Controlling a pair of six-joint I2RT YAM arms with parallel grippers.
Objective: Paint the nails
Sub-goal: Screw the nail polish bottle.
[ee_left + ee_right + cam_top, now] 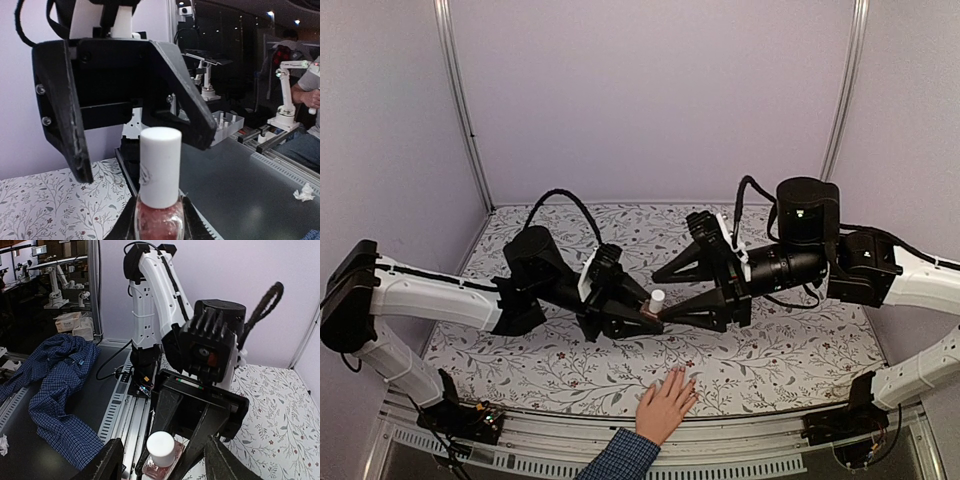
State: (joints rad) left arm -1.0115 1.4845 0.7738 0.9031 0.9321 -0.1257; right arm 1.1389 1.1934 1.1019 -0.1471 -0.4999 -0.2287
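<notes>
The table's cloth (790,365) is off-white, printed all over with grey vines and tiny flowers, and the walls (650,100) are pale lilac. The left arm (430,298) and right arm (925,278) wear white shells that give way to black further out. The bottle (159,217) is a glittery pink under a plain white cap (160,165); the hand (665,405) is light-skinned, its cuff (620,458) blue checked.

The left arm (430,297) and right arm (920,280) have white shells over black joints. The left tool (642,315) and right tool (665,297) are black, each with two flat, tapering fingers (65,115). Silver screws (40,89) dot one finger. Ribbed black cables (565,198) arch over the wrists.
</notes>
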